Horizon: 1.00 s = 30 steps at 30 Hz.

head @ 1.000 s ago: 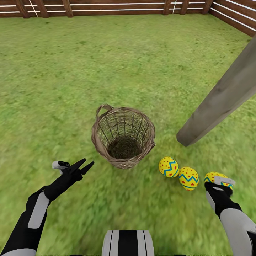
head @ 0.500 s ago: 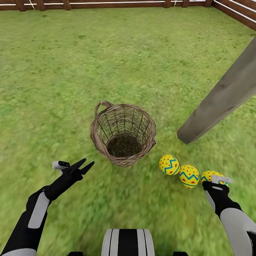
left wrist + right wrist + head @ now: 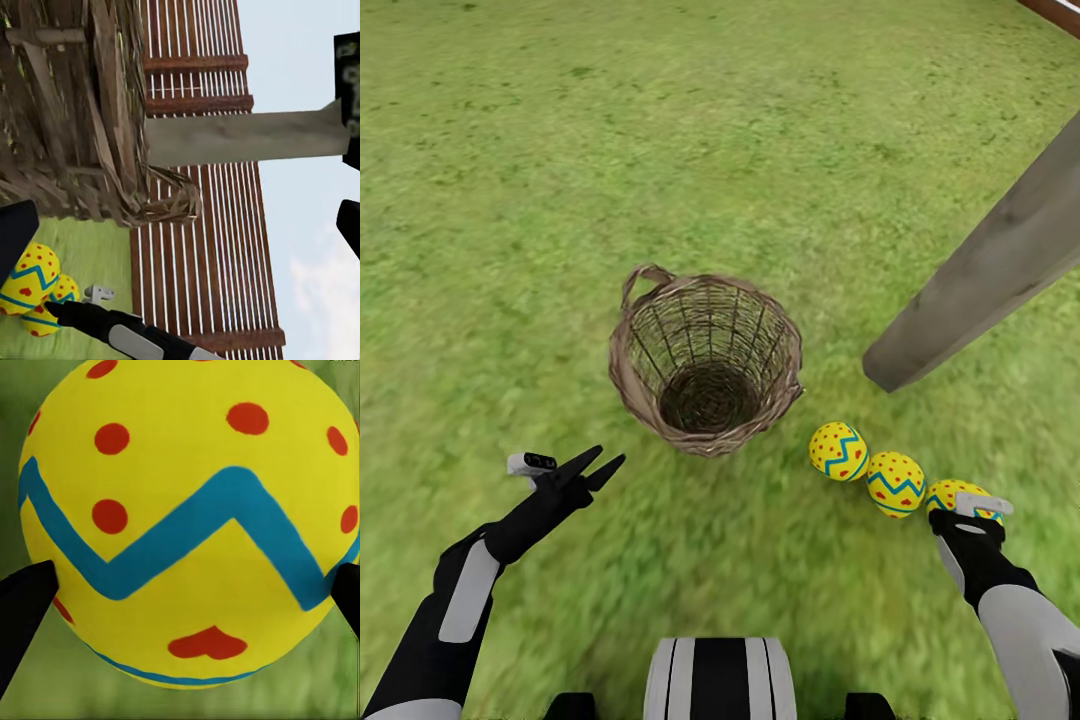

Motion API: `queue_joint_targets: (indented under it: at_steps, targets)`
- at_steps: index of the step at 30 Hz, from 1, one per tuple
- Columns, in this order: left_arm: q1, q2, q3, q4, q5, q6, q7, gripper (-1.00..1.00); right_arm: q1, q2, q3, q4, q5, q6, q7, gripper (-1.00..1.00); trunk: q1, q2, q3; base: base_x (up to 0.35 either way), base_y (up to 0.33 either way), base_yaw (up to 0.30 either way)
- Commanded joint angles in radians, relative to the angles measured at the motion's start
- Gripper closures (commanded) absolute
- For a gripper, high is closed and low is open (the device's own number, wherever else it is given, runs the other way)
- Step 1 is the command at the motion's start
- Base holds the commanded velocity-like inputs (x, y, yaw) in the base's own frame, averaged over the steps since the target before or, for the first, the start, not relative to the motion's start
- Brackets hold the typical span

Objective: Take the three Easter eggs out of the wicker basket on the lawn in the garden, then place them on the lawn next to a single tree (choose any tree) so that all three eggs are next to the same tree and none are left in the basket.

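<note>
The brown woven wicker basket stood emptied on the mottled green lawn. Two yellow eggs with red dots and a blue zigzag band lay touching on the grass to its right, near the foot of the leaning grey-brown tree trunk. Your right gripper flanked the third egg, a black fingertip at each side; whether it was clenched or released could not be told. Your left gripper hung spread and empty, near left of the basket. You were at the final placement: the next move called for letting go and drawing the right arm back without nudging the row.
</note>
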Motion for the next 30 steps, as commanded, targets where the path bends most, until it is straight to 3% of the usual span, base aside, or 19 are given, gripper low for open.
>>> queue_joint_targets:
  at_steps: [1,7,8,11,25,30]
  targets:
    - [0.0,0.0,0.0,0.0,0.004,0.007,0.0,-1.0,0.0,0.0,-0.005,0.0,0.004,0.006,0.002,1.0,0.0,0.0,-0.005,0.0,0.0,0.0]
    - [-0.001,0.0,0.0,0.0,0.005,0.007,0.0,-1.0,0.0,-0.001,-0.005,0.0,0.003,0.006,0.003,1.0,0.003,-0.002,-0.024,0.0,0.0,0.0]
    - [-0.001,0.0,0.0,0.001,0.005,0.007,-0.001,-1.0,0.0,-0.001,-0.005,0.0,0.004,0.006,0.002,-1.0,0.003,-0.002,-0.024,0.0,0.0,0.0]
    - [-0.001,0.0,0.0,0.005,0.005,0.007,-0.001,-1.0,0.0,-0.001,-0.005,-0.001,0.003,0.002,0.006,-1.0,0.003,-0.002,-0.024,0.0,0.0,0.0]
    - [-0.001,0.0,-0.002,0.002,0.004,0.008,0.0,-1.0,0.0,-0.002,-0.009,-0.019,-0.001,-0.001,0.007,-1.0,-0.004,0.002,0.03,0.0,0.0,0.0]
    - [0.0,0.001,-0.001,0.008,0.004,0.011,0.003,-1.0,0.0,-0.005,-0.017,-0.125,-0.01,0.053,0.01,-1.0,-0.006,0.003,0.05,0.0,0.0,0.0]
